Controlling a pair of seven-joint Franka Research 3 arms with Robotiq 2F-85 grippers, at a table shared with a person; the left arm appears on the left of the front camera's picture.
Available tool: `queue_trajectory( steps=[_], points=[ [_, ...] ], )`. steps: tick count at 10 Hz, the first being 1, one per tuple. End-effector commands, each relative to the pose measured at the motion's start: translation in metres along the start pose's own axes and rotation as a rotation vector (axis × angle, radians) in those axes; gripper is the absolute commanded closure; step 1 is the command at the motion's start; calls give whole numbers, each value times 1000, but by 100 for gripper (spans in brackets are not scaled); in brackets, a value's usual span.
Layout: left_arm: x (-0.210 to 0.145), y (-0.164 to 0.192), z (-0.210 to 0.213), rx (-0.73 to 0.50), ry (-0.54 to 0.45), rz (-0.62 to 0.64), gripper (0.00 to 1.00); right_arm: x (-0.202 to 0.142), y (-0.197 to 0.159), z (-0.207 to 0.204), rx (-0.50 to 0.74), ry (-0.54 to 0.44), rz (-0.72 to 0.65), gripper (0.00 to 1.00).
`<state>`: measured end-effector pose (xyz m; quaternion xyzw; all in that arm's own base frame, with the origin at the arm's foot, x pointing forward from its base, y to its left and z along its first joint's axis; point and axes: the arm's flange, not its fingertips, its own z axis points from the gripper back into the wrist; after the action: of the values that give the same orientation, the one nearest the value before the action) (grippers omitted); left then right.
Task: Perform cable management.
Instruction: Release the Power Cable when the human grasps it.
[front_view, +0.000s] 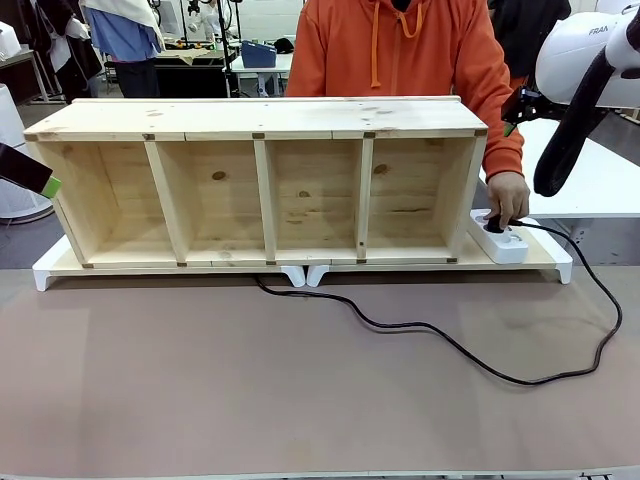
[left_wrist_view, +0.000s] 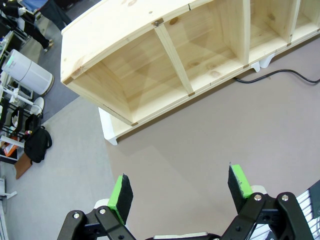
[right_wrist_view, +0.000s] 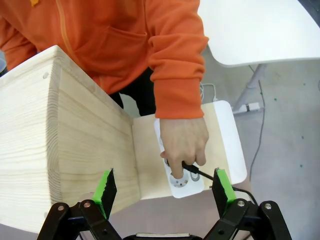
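in the front view, the cable (front_view: 470, 350) was seen lying in loose curves on the brown surface (front_view: 200, 380), running from under the wooden shelf unit (front_view: 260, 180) round to the white power strip (front_view: 500, 240) at the shelf's right end, where its plug was gripped by the person's hand (front_view: 508, 195). in the left wrist view, the left tool (left_wrist_view: 180, 192) was held released and empty above the surface, with a short stretch of the cable visible by the shelf's base. in the right wrist view, the right tool (right_wrist_view: 164, 189) was spread wide with nothing grasped, above the hand pressing the plug at the power strip.
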<state>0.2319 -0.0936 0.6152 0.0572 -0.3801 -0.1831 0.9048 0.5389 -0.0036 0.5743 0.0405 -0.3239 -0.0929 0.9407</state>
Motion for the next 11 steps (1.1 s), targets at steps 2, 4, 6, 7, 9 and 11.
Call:
queue_trajectory(
  steps=[2, 4, 6, 7, 9, 11],
  points=[
    [2, 1, -1, 3, -7, -3, 0, 0, 0, -1, 0, 4, -6, 1],
    [2, 1, -1, 3, -7, -3, 0, 0, 0, -1, 0, 4, -6, 1],
    [2, 1, -1, 3, -7, -3, 0, 0, 0, -1, 0, 4, -6, 1],
    [2, 1, -1, 3, -7, -3, 0, 0, 0, -1, 0, 4, -6, 1],
    [2, 1, -1, 3, -7, -3, 0, 0, 0, -1, 0, 4, -6, 1],
    [2, 1, -1, 3, -7, -3, 0, 0, 0, -1, 0, 4, -6, 1]
  ],
)
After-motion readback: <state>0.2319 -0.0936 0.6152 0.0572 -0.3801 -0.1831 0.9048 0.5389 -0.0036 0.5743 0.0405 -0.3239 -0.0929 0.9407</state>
